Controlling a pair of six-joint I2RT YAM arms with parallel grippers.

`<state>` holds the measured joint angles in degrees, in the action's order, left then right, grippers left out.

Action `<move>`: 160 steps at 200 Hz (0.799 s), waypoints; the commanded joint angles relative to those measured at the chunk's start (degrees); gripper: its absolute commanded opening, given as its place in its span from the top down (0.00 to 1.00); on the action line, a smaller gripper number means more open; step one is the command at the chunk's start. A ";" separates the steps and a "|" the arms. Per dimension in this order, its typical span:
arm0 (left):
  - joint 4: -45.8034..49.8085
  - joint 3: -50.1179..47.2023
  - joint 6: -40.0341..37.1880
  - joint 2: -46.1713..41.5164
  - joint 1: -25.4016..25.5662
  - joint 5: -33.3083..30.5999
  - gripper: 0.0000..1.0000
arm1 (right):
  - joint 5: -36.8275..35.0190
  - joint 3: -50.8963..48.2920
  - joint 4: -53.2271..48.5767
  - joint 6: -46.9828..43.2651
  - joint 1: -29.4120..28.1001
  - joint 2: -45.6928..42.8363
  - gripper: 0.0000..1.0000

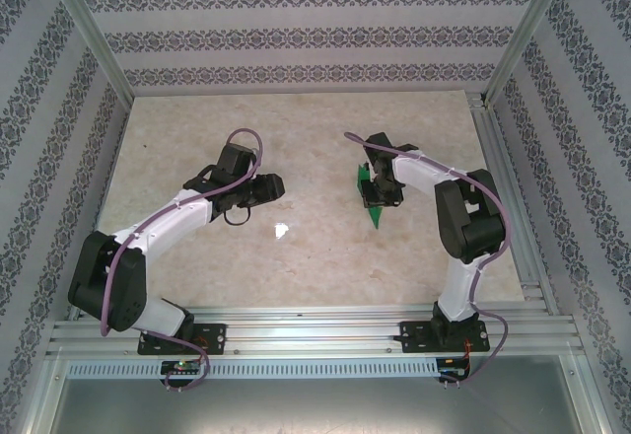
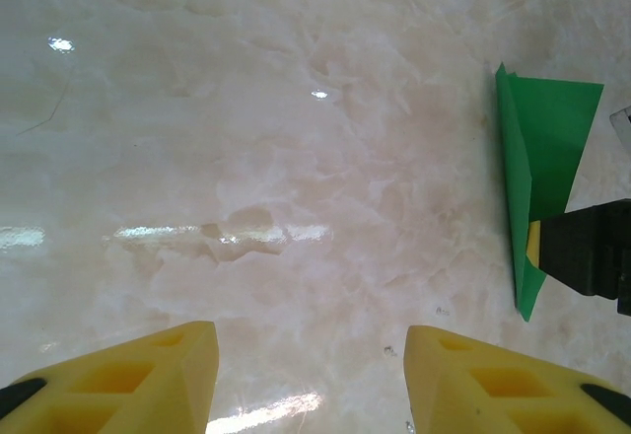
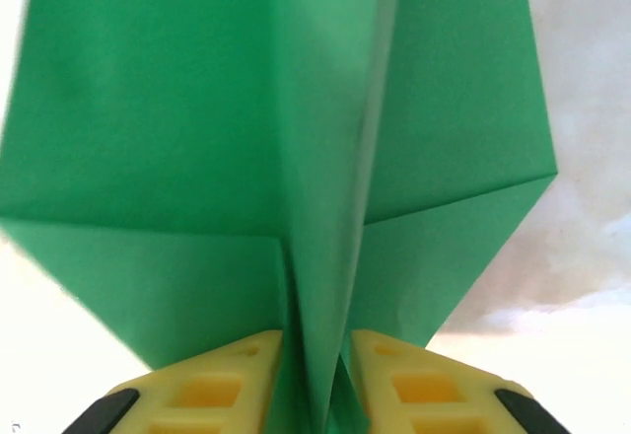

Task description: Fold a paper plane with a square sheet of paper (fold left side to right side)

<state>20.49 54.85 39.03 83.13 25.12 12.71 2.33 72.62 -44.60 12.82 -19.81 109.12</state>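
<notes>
The paper plane [image 1: 376, 217] is a folded dart of bright green paper lying right of the table's centre, its point toward the near edge. My right gripper [image 1: 379, 197] sits over it. In the right wrist view the plane [image 3: 197, 108] spreads wide, and its raised centre fold stands between the yellow fingers [image 3: 217, 385] of the right gripper [image 3: 315, 370]. The jaws are a little apart around that fold, not pinching it flat. My left gripper [image 1: 268, 187] hovers left of centre, open over bare table [image 2: 311, 375]. From there the plane [image 2: 547, 128] shows at the right.
The marble-patterned table top [image 1: 296, 128] is bounded by aluminium rails and patterned walls. In the left wrist view the black body of the right gripper [image 2: 592, 256] sits against the plane at the right edge.
</notes>
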 commanded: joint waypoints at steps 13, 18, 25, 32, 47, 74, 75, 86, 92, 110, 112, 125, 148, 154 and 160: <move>0.43 -0.26 -1.23 -1.38 -0.62 -0.52 0.46 | -1.43 2.39 -0.55 0.02 0.39 2.28 0.76; 0.49 -0.15 -1.28 -1.37 -0.68 -0.55 0.46 | -1.25 2.51 -0.34 0.01 0.37 2.59 0.76; 0.55 -0.17 -1.23 -1.34 -0.68 -0.60 0.46 | -1.23 2.89 -0.38 0.01 0.39 3.12 0.77; 0.69 -0.10 -1.33 -1.44 -0.68 -0.59 0.46 | -1.27 3.18 -0.40 -0.01 0.39 3.58 0.78; 0.90 -0.16 -1.33 -1.41 -0.67 -0.68 0.46 | -1.46 3.79 -0.56 -0.12 0.39 4.54 0.81; 1.04 -0.07 -1.48 -1.46 -0.64 -0.82 0.46 | -1.36 4.24 -0.75 -0.05 0.38 5.05 0.88; 1.04 -0.08 -1.49 -1.47 -0.67 -0.83 0.46 | -1.36 4.31 -0.75 -0.15 0.39 5.05 0.88; 1.12 -0.14 -1.50 -1.52 -0.66 -0.92 0.46 | -1.62 4.78 -1.09 -0.18 0.39 4.96 0.90; 1.22 -0.11 -1.47 -1.57 -0.67 -0.89 0.46 | -1.71 5.02 -1.11 -0.26 0.47 4.75 0.91; 1.31 -0.60 -1.51 -2.25 -0.68 -1.25 0.46 | -2.15 6.47 -1.71 -0.31 0.70 4.35 0.92; 1.31 -0.66 -1.50 -2.40 -0.69 -1.30 0.46 | -2.06 6.70 -1.74 -0.33 0.73 4.35 0.92; 1.55 -1.04 -1.54 -3.17 -0.60 -1.53 0.46 | -2.16 8.42 -2.37 -0.42 0.99 4.64 0.92; 2.51 -1.37 -1.80 -4.52 -0.63 -2.10 0.45 | -2.20 12.17 -3.50 -0.47 1.45 6.50 0.93; 2.75 -1.52 -1.79 -4.76 -0.67 -2.32 0.45 | -2.07 13.14 -3.60 -0.44 1.53 7.17 0.94; 2.88 -1.66 -1.76 -5.03 -0.66 -2.41 0.45 | -2.00 14.17 -3.73 -0.38 1.68 8.13 0.94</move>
<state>21.65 54.13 38.96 80.58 25.12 11.84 1.56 82.67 -47.44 12.38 -19.03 114.15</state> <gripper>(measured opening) 0.546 0.069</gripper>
